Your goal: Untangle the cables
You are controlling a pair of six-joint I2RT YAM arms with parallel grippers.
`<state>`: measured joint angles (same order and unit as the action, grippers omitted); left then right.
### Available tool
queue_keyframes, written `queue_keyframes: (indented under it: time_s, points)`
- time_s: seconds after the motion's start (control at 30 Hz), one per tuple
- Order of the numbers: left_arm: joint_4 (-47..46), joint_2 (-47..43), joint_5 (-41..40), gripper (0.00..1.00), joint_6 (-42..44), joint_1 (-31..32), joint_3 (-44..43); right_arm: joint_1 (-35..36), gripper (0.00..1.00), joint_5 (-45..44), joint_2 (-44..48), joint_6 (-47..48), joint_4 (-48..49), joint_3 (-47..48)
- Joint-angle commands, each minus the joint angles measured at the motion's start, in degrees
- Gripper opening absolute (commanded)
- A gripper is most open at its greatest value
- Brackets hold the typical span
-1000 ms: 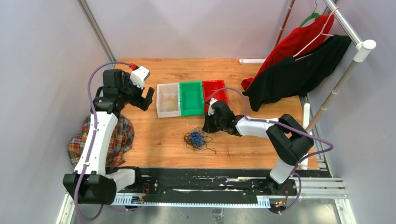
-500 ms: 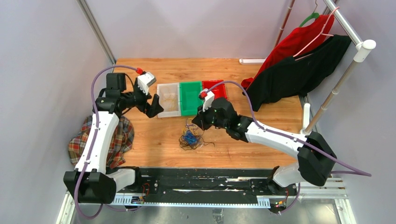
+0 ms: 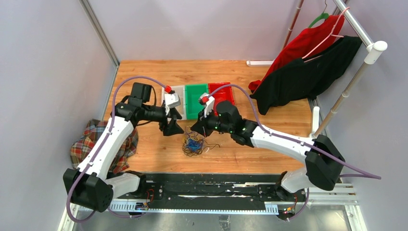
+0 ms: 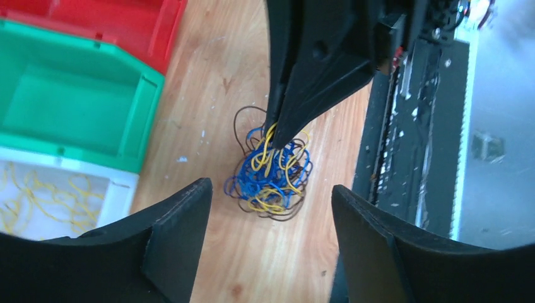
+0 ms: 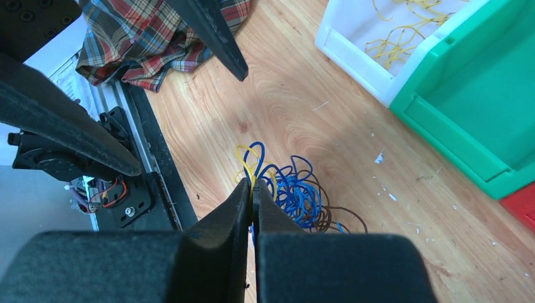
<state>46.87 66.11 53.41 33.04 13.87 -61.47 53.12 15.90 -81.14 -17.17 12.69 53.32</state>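
Swung in toward tangled bunch of thin blue, yellow and brown wires [image 4: 272,180] with left gripper [image 4: 270,187], jaws spread wide.
Pinching a yellow strand [image 5: 248,170] tight with right gripper [image 5: 252,186].

From above, the left tool [image 3: 172,130] and its wrist cover most of the white bin [image 3: 182,91], and the cables [image 3: 193,146] are too small there to tell strand from strand. In the left wrist view the right tool [image 4: 276,140] hides their upper loops, and the red bin [image 4: 126,19] runs off the top edge.
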Motion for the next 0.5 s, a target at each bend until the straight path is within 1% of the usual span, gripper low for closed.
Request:
queue_keyframes:
  time_s: [0.0, 0.03, 0.07, 0.27, 0.33, 0.4, 0.47]
  points:
    - [2.0, 0.6, 4.1, 0.65, 11.0, 0.9, 0.7, 0.9, 0.01, 3.6, -1.9, -0.8, 1.9, 2.2]
    - [2.1, 0.7, 3.9, 0.61, 12.3, 1.2, 0.9, 0.9, 0.01, 3.9, -2.2, -1.0, 2.0, 2.3]
    - [2.1, 0.9, 3.4, 0.60, 13.1, 1.5, 1.0, 1.0, 0.01, 4.1, -2.5, -1.2, 2.1, 2.4]
    - [3.9, 3.4, -0.3, 0.59, 17.4, 4.4, 1.3, 1.0, 0.01, 6.3, -4.6, -2.7, 3.2, 3.4]
    - [4.5, 4.2, -1.2, 0.57, 18.4, 5.1, 1.6, 0.9, 0.00, 6.3, -5.0, -3.5, 3.4, 3.3]
    - [4.7, 4.7, -1.7, 0.53, 19.0, 5.4, 2.0, 0.8, 0.01, 6.2, -5.0, -4.2, 4.5, 2.8]
    - [4.8, 5.1, -2.9, 0.46, 19.5, 5.7, 2.2, 0.9, 0.01, 6.2, -5.1, -4.6, 5.3, 2.3]
